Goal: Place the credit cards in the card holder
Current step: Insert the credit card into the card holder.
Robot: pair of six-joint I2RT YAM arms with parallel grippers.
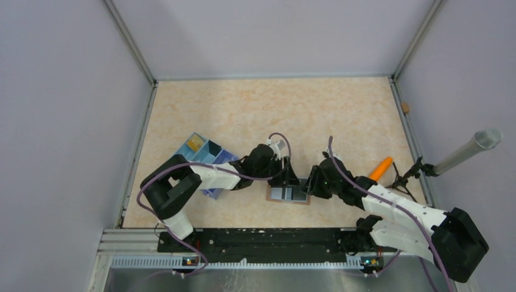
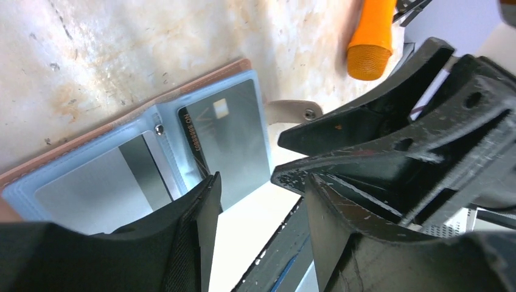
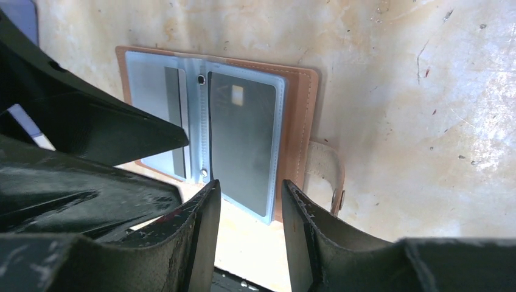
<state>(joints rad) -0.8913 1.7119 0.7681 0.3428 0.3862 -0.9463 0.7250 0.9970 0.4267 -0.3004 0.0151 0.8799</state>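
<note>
Near the middle of the counter's [image 1: 274, 115] near edge lies the card holder [image 3: 298, 103], spread open and flat with its clear sleeves up. Its long side runs along that edge. Two grey cards already sit inside the sleeves. A chip card [image 3: 243, 140] fills the half toward the right arm, and a striped card [image 2: 103, 185] fills the half toward the left arm. Each card's long axis runs across the holder, toward the near edge.

The right fingers [image 3: 198, 243] are parted and grip nothing. They straddle the sleeve corner below the chip card, so that card lies straight ahead of their gap, lengthwise. The left fingers [image 2: 195, 231] are also parted and empty, hovering by the spine, one tip just beside the chip card's corner. Both arms crowd the holder. By my reading the right is better placed for the chip-card half and for the strap [image 3: 325, 170] that sticks out beside it.

A row of small raised characters, likely digits, runs along the chip card's long edge, but I cannot read them. No brand shows.

An orange microphone lies farther right. A blue box [image 1: 204, 155] sits toward the counter's left edge, with a yellow piece [image 1: 195, 142] in a far compartment. I cannot tell whether that piece is a card.
</note>
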